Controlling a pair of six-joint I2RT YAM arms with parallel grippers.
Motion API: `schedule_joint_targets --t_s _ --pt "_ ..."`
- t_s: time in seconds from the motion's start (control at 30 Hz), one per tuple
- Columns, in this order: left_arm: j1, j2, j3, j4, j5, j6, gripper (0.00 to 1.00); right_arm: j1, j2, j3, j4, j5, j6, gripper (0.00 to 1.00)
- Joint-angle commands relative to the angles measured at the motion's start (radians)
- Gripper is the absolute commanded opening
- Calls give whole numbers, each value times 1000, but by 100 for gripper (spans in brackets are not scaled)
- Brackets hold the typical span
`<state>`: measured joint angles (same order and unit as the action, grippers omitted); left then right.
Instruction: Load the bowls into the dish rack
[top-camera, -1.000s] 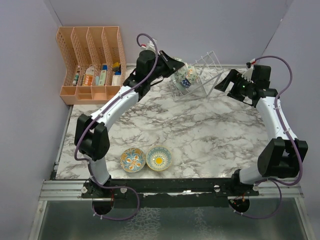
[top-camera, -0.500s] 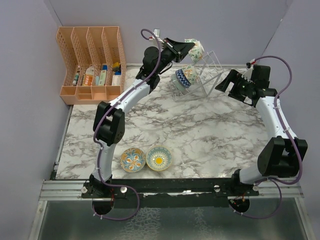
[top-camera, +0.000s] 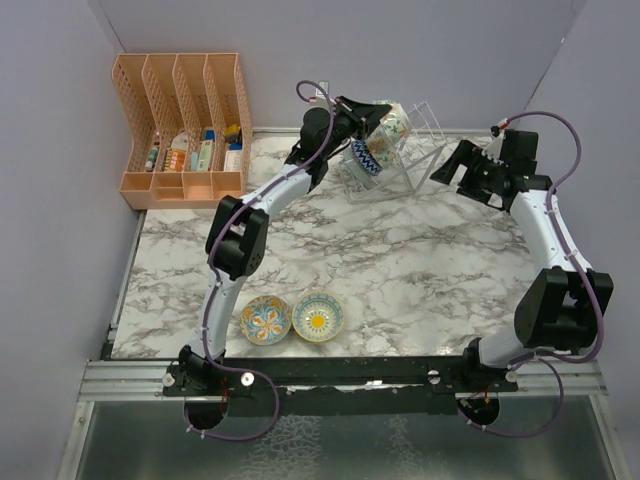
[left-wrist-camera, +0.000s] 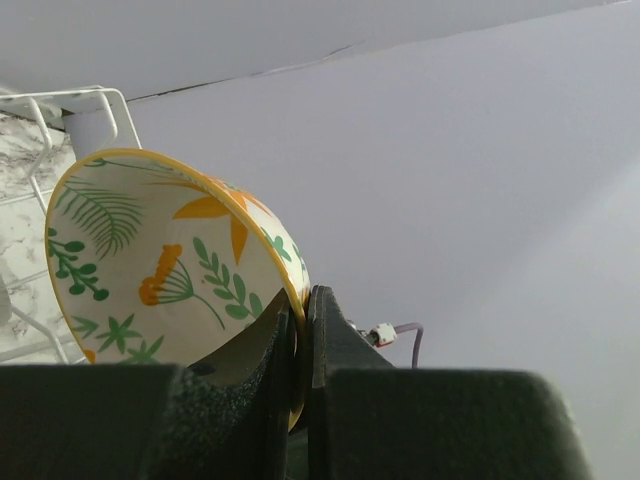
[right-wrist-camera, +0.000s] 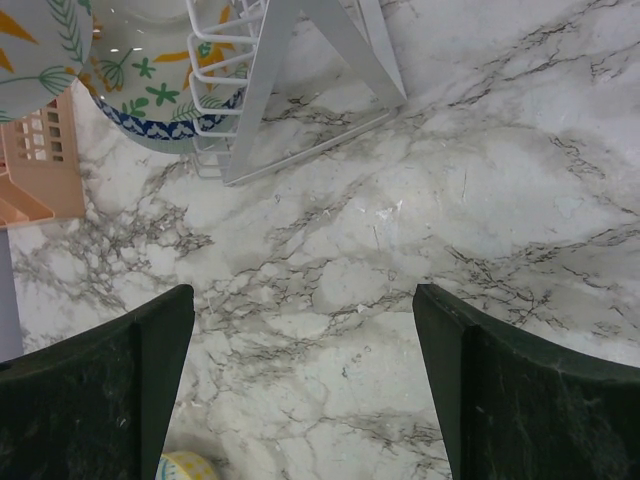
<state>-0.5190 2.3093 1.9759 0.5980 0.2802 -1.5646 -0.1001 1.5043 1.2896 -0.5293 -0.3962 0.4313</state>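
Observation:
My left gripper (top-camera: 377, 114) is shut on the rim of a floral cream bowl (top-camera: 393, 123) and holds it tilted just above the clear wire dish rack (top-camera: 412, 152). In the left wrist view the gripper (left-wrist-camera: 299, 335) pinches that bowl (left-wrist-camera: 160, 260) beside a white rack wire (left-wrist-camera: 95, 100). A bowl with a zigzag outside (top-camera: 364, 157) stands in the rack; it also shows in the right wrist view (right-wrist-camera: 150, 115). A blue-orange bowl (top-camera: 265, 319) and a yellow bowl (top-camera: 317, 315) lie on the table near the front. My right gripper (top-camera: 447, 168) is open and empty, right of the rack.
An orange slotted organizer (top-camera: 185, 125) with small items stands at the back left. The marble table (top-camera: 400, 260) ends at grey walls behind and to both sides. The rack's frame (right-wrist-camera: 262, 90) lies just ahead of my right fingers.
My left gripper lifted the floral cream bowl up above the rack, then came down a little toward it. The left arm's elbow swung inward. The right arm stayed still.

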Motion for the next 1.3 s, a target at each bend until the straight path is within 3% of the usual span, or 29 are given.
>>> schedule_joint_targets --t_s 0.0,0.47,0.8,1.27 --pt "4 11 72 79 -14 -45 0 -6 18 36 -15 30 -25 91" --pt "4 115 152 113 -26 -104 0 -7 40 35 -15 28 -29 91" --pt "2 188 267 62 -8 -112 0 -7 48 34 -11 28 -32 91" --pt "1 207 291 -60 21 -101 0 -7 52 30 -6 28 -33 91"
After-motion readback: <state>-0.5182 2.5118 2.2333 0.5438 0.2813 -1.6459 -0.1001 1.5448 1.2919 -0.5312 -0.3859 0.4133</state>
